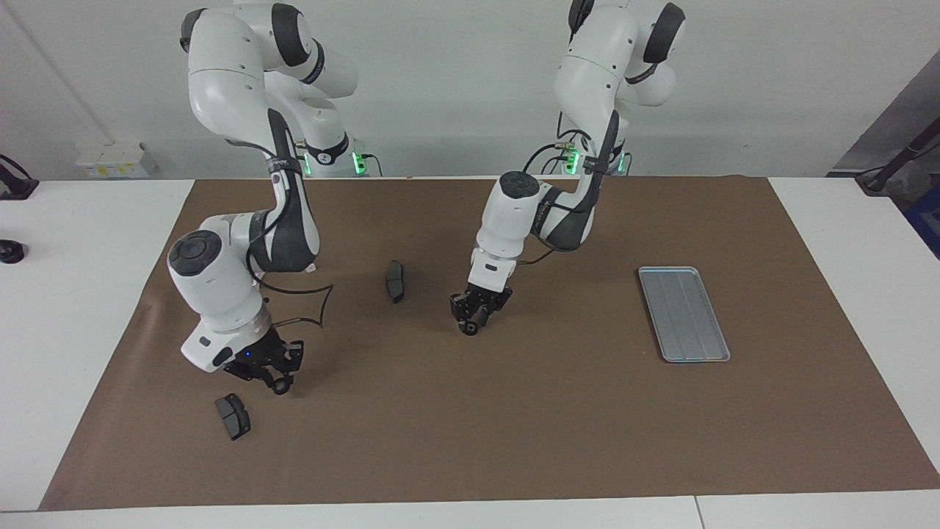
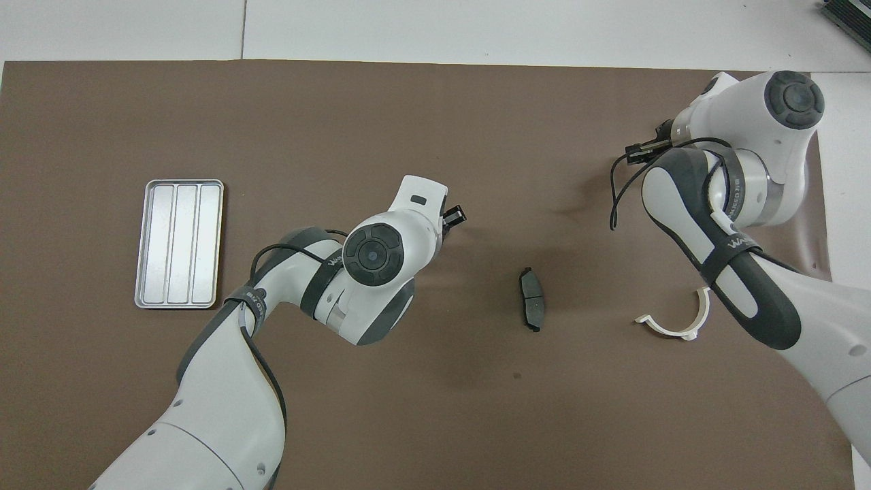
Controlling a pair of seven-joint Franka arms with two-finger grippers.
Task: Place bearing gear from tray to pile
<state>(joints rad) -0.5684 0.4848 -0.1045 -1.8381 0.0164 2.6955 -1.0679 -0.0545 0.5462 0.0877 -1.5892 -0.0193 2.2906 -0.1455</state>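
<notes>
The silver tray [image 1: 684,314] lies bare toward the left arm's end of the mat; it also shows in the overhead view [image 2: 179,243]. My left gripper [image 1: 474,317] hangs low over the middle of the mat, between the tray and the pile, letting go of a small dark round part, the bearing gear [image 1: 470,327]. The pile has one dark brake pad [image 1: 395,281] beside the left gripper, a second brake pad [image 1: 233,416], and a white half-ring bracket [image 2: 674,320]. My right gripper [image 1: 268,369] waits just above the mat, beside the second pad.
A brown mat [image 1: 514,441] covers the white table. The right arm's black cable [image 1: 322,303] loops down near the bracket. The right arm hides the second brake pad in the overhead view. A small dark object [image 1: 10,251] sits on the bare table at the right arm's end.
</notes>
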